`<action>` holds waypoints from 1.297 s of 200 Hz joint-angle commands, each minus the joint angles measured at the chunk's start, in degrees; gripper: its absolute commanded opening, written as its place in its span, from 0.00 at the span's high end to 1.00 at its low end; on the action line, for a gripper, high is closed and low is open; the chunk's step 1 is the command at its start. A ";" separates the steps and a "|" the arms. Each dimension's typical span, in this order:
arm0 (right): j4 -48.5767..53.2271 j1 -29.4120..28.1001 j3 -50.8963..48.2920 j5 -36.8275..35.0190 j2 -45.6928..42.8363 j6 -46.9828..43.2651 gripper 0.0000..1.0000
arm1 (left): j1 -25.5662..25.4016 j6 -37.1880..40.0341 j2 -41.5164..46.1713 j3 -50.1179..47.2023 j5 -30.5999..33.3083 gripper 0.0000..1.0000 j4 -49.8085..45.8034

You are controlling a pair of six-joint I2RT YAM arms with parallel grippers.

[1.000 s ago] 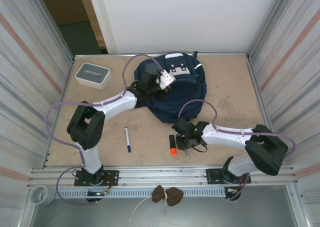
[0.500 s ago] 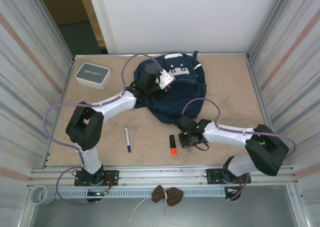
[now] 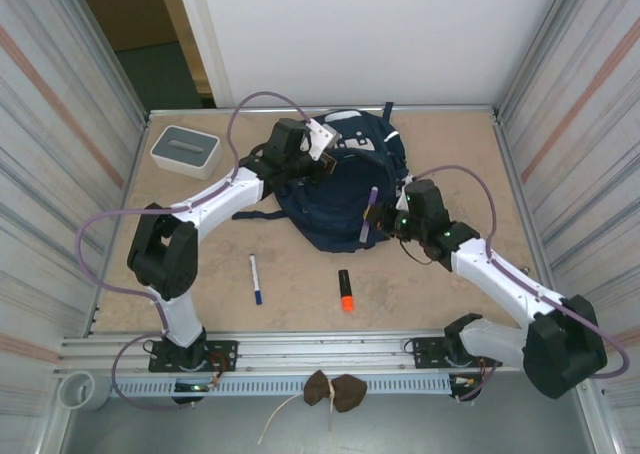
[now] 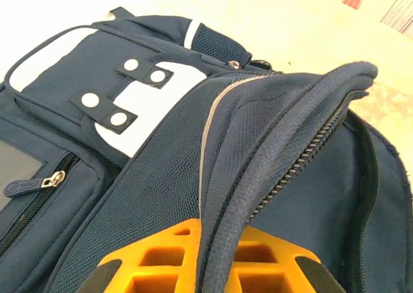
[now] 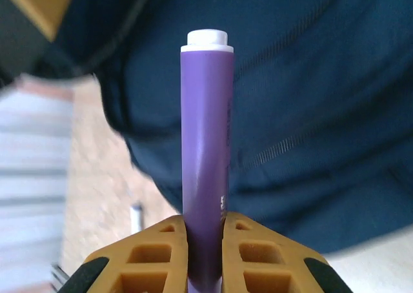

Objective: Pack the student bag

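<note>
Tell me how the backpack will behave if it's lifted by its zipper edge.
Probably floppy: the zipper edge pinched in the left gripper bends and folds. The student bag likely sags rather than rising whole; it lies slumped on the table.

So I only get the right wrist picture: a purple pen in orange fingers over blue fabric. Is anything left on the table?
Observer: Yes. Besides your purple pen, the top view shows a white pen with a blue tip lying near the left arm.
Visitor: Only that?
Observer: A black-and-orange marker lies just in front of the student bag too.
Visitor: What's the other arm doing?
Observer: The left fingers pinch the bag's zipper rim, as the left wrist view shows.
</note>
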State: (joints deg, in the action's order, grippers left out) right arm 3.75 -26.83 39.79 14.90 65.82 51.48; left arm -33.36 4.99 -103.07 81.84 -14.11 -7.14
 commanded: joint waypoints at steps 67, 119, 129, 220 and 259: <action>-19.34 0.99 15.27 -11.16 24.87 24.00 0.66 | 0.05 -4.03 0.23 6.51 -5.51 1.00 4.14; -8.51 0.69 13.13 -8.32 14.12 7.32 0.55 | 0.47 -4.47 0.50 6.14 -5.04 1.00 4.25; -2.93 0.10 12.48 -8.45 10.80 2.69 0.55 | 0.57 -4.45 0.54 6.05 -5.20 1.00 4.24; 27.40 -26.55 5.96 -24.96 7.48 -12.44 0.43 | 0.86 -2.80 2.26 4.10 -4.29 1.00 3.33; 26.06 -33.47 7.77 -26.09 18.18 -7.70 0.34 | 0.89 -2.71 2.26 3.44 -4.43 1.00 3.29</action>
State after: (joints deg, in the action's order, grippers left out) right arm 27.24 -57.63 45.87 -7.68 78.85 41.54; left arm -32.95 1.69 -104.25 84.33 -16.75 -9.21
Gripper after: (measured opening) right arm 0.652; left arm 0.110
